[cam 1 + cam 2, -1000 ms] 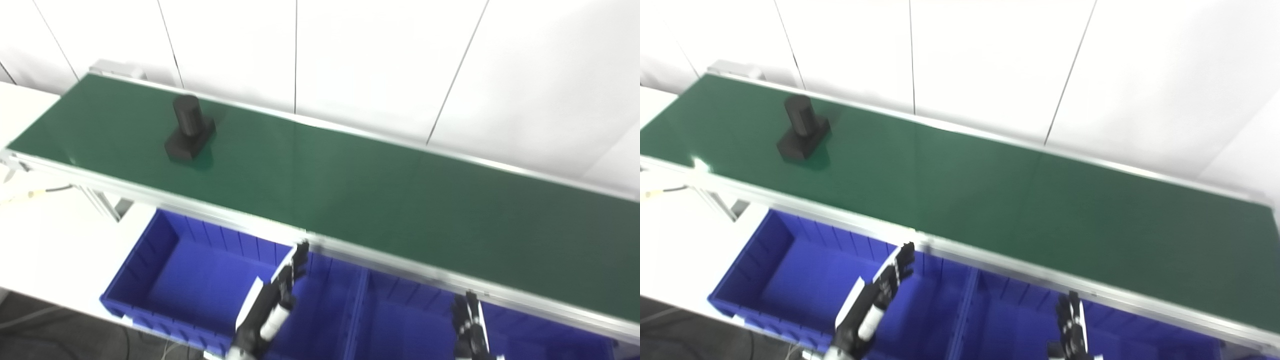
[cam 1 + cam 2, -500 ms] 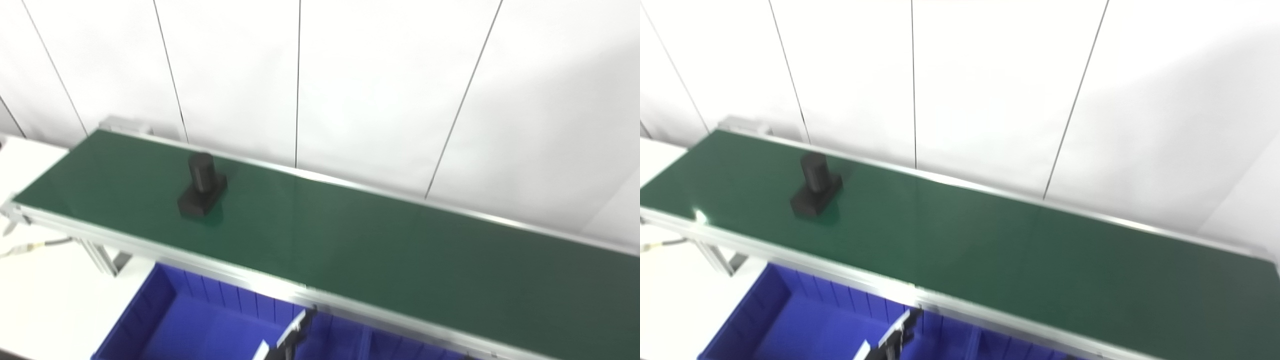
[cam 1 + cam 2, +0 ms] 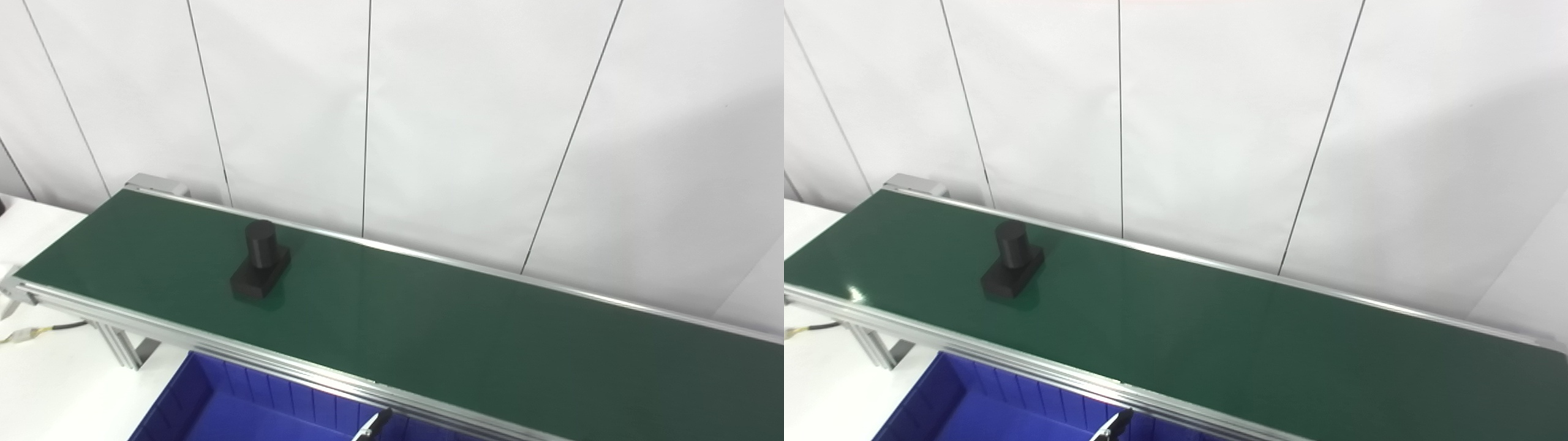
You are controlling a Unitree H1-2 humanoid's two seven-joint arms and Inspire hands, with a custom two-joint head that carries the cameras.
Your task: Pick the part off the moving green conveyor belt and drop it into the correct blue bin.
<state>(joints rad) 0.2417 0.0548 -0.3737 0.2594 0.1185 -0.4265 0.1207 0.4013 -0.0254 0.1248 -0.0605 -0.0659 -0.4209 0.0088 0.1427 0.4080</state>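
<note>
A black part, an upright cylinder on a flat rectangular base, stands on the green conveyor belt toward its left end. The same part shows in the right eye view. Only a dark fingertip of my left hand pokes up at the bottom edge, below the belt's near rail and well to the right of the part. Nothing is seen in it, and the rest of the hand is out of frame. My right hand is out of view.
A blue bin sits below the belt's near aluminium rail at the bottom left. A white table with a cable lies at the left. White wall panels rise behind the belt.
The camera has tilted upward, so the whole scene has slid down and both hands have dropped out at the bottom edge but for a fingertip of the left. The part has crept slightly right along the belt.
</note>
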